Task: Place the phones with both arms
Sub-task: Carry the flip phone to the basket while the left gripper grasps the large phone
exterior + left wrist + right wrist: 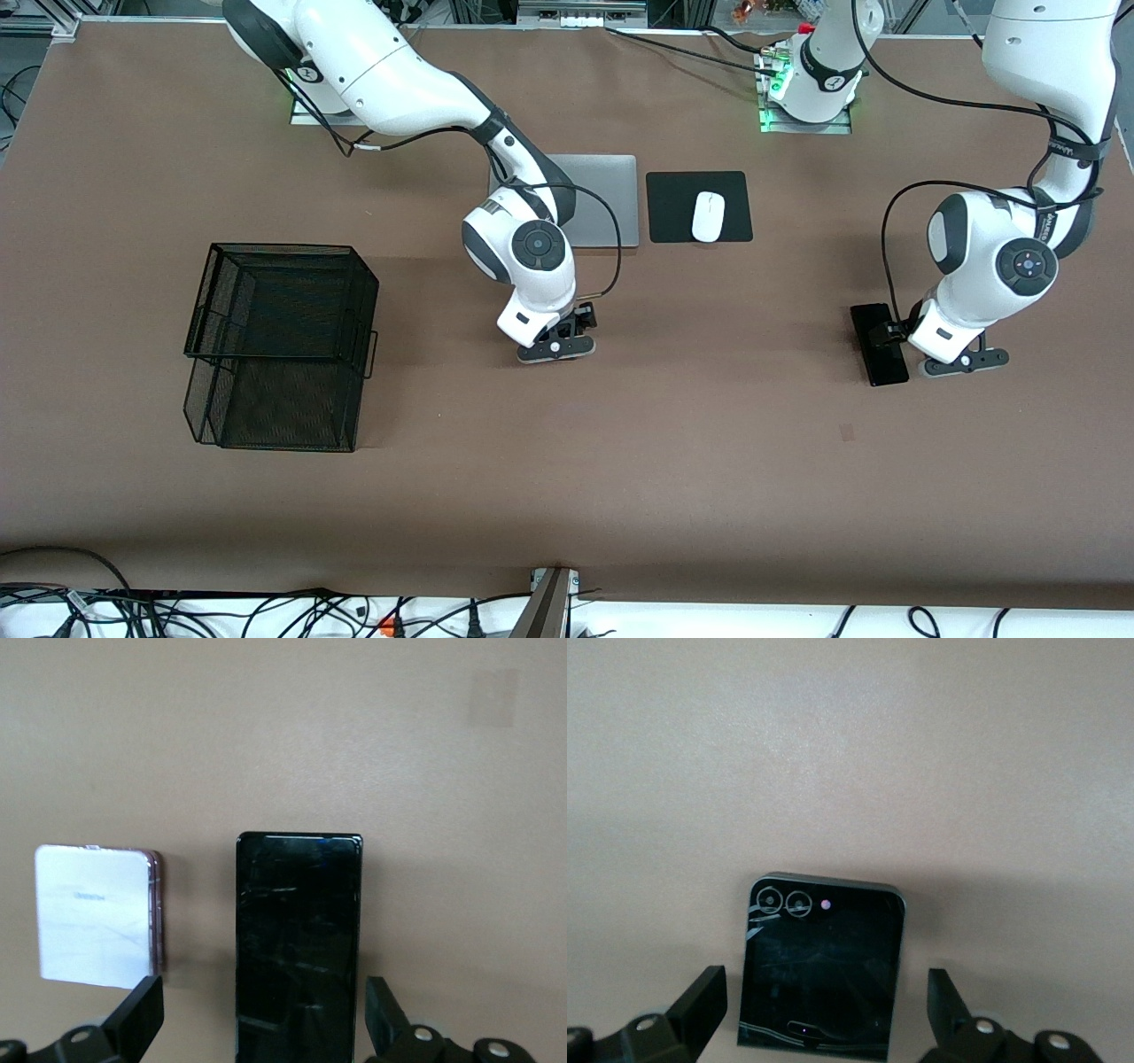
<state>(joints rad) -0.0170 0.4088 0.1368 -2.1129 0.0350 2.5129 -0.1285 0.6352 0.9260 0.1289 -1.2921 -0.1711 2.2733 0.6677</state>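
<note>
Judging from how things lie, the task is being read as barely begun; no phone is being held, and all three are lying flat on the brown table cover.

The left gripper is being held low over the long black phone, toward the left arm's end of the table, its fingers spread wide with the slab between them and no contact seen; the pale lavender-white phone is lying just beside the long one, apart from it.

The right gripper is being held over the small squarish black phone near the table's middle, its fingers likewise wide apart and clear of the slab's edges; grasping, lifting and placing are all being judged as left to do, for every phone.

A black wire-mesh basket is standing toward the right arm's end; it is being taken as a possible destination. A grey laptop and a white mouse on a black mouse pad are lying farther from the front camera; cables are trailing along the table's near edge.
</note>
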